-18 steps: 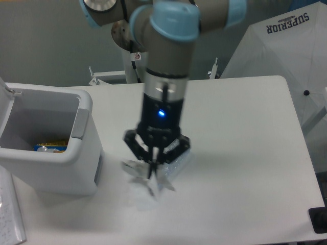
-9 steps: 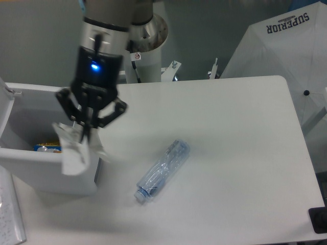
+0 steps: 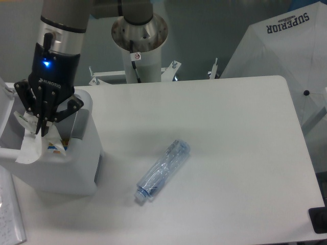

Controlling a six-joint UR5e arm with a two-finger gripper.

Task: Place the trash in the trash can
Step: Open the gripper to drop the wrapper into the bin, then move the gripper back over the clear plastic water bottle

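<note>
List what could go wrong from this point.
1. The wrapper hangs from the shut gripper right at the bin's front rim; released here, it may catch on the rim or slip outside.
2. The gripper sits low over the opening, so a sideways move might clip the bin wall.
3. The bottle lies loose on the table and may roll when grasped.

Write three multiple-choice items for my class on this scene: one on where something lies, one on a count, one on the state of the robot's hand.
1. Where is the plastic bottle?
A. In the bin
B. Lying on the table
C. In the hand

2. How many bottles lie on the table?
A. One
B. Two
C. Three

3. What is the hand doing?
A. Open and empty
B. Gripping the bottle
C. Shut on the white wrapper above the trash can

Answers:
1 B, it lies on its side on the tabletop.
2 A, only one shows.
3 C, the wrapper hangs from the fingers over the opening.
</note>
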